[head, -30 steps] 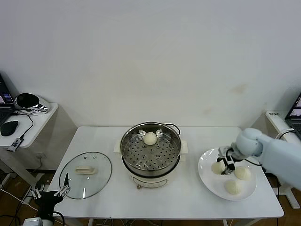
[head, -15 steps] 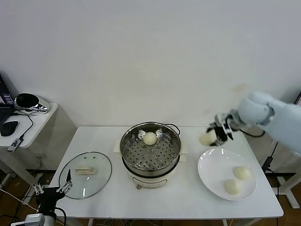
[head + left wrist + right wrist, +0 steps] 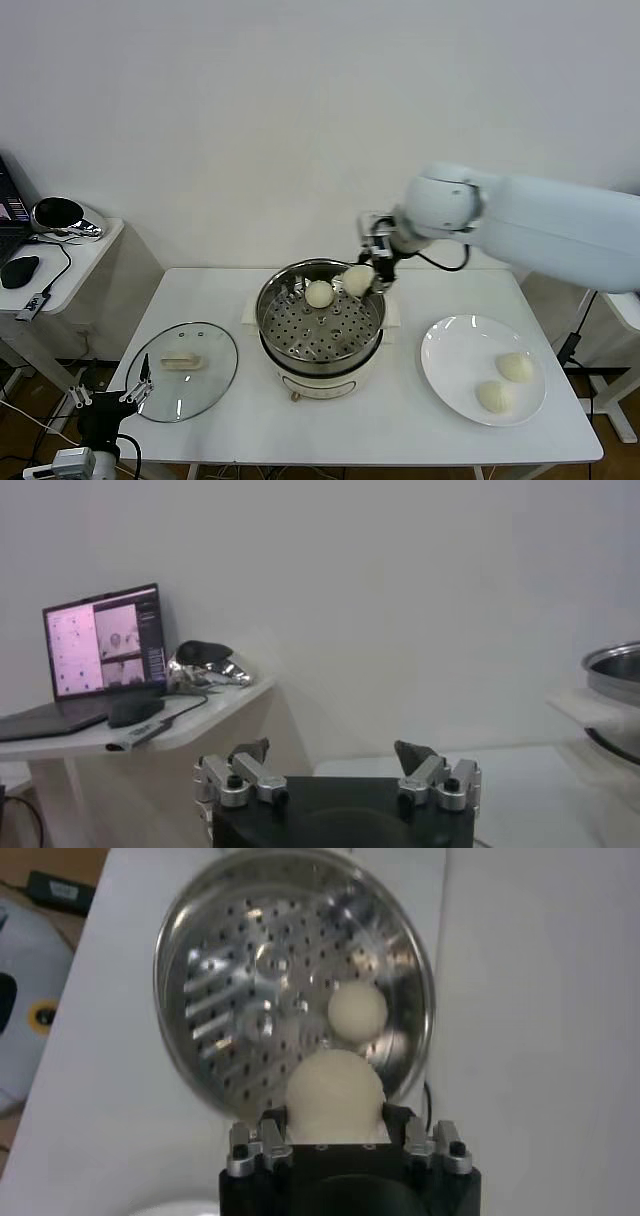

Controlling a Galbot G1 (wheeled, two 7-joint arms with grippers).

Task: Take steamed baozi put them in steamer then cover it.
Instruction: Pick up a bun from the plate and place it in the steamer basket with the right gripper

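My right gripper [image 3: 366, 277] is shut on a cream-white baozi [image 3: 357, 281] and holds it above the back right rim of the steel steamer [image 3: 372, 335]. In the right wrist view the held baozi [image 3: 335, 1094] sits between the fingers over the perforated tray [image 3: 240, 998]. One baozi [image 3: 319, 294] lies on the tray at the back; it also shows in the right wrist view [image 3: 358, 1010]. Two baozi [image 3: 515, 367] [image 3: 496, 396] lie on the white plate [image 3: 450, 360]. The glass cover [image 3: 182, 371] lies on the table at the left. My left gripper [image 3: 135, 394] is open and low beside the cover.
A side table [image 3: 60, 262] with a mouse and a shiny object stands at the far left; the left wrist view shows a laptop [image 3: 100, 650] on it. The steamer's cream base [image 3: 320, 385] stands mid-table, the plate to its right near the front edge.
My right gripper took a baozi off the plate, lifted it and carried it left to above the steamer's back right rim. The plate now holds two. The left arm barely moved.
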